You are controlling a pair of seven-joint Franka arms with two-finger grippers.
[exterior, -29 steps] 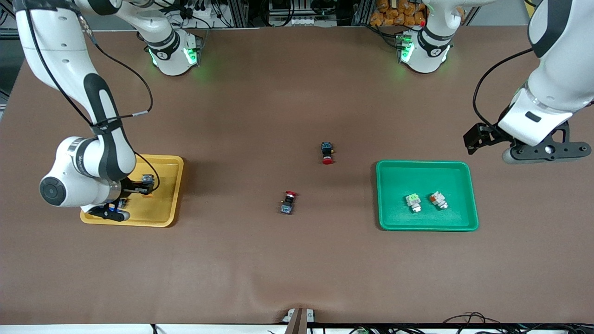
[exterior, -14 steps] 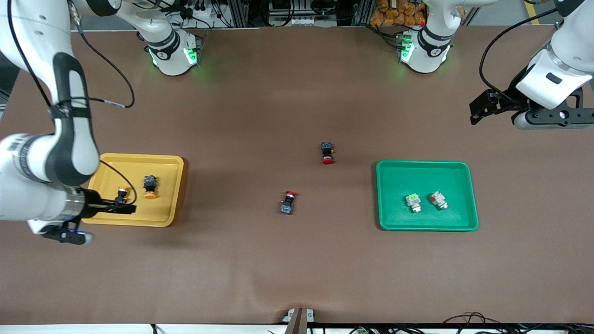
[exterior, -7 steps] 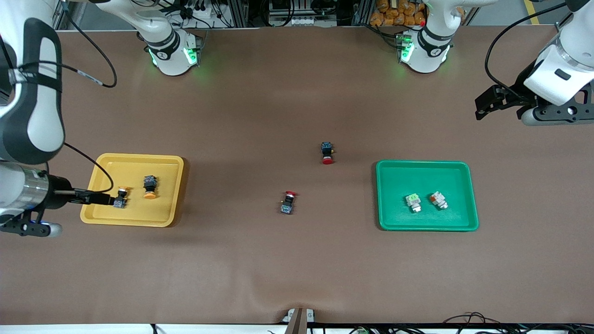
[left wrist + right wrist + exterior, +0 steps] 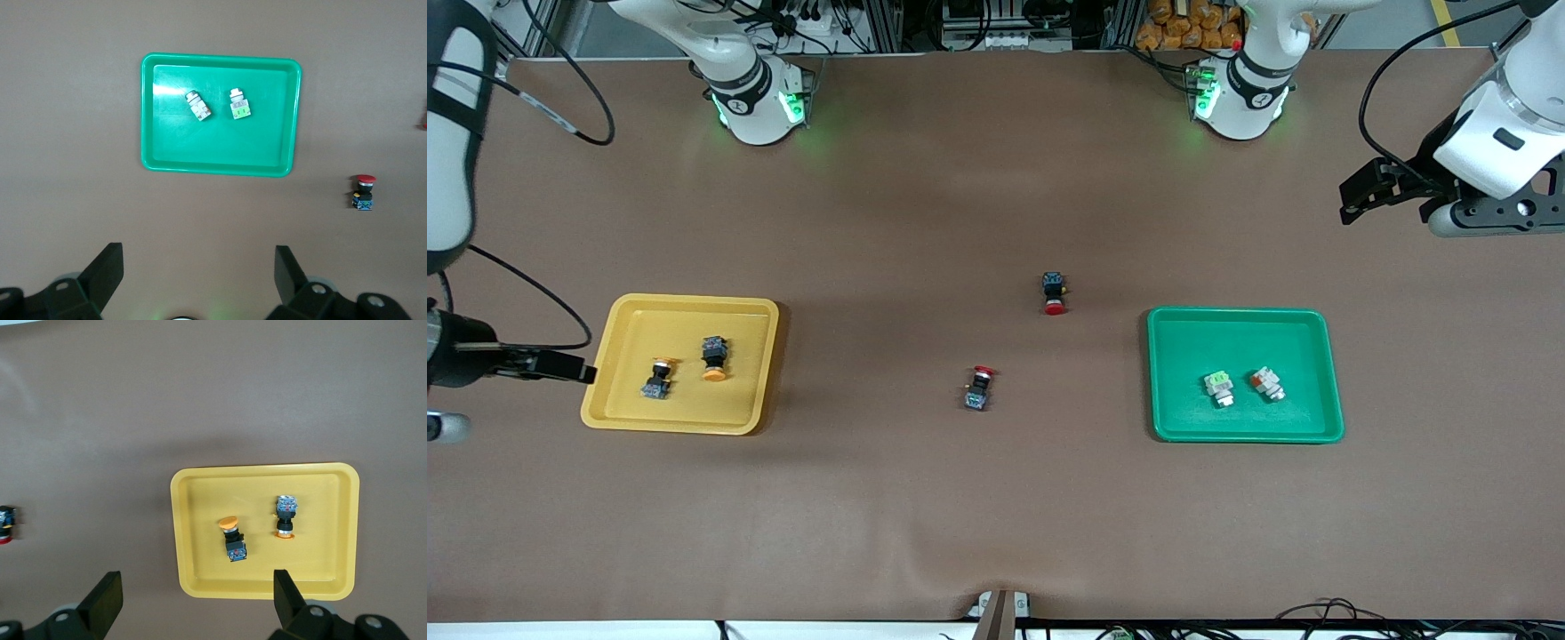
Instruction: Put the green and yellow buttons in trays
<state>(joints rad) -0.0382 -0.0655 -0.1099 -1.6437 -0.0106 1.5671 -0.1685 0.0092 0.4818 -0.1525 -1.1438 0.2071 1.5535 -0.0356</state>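
Front view: a high camera looked steeply down across the whole bench [image 4: 996, 516], facing the two arm bases along the upper edge. Left wrist view: a camera raised well above the bench looked straight down past that arm's spread jaws onto the green tray [image 4: 220, 163] and one red-capped switch [image 4: 363, 192]. Right wrist view: set likewise high, it looked down past its spread jaws onto the yellow tray [image 4: 263, 587]. The front view shared the green tray [image 4: 1245, 333] with the left wrist view and the yellow tray [image 4: 685, 413] with the right.
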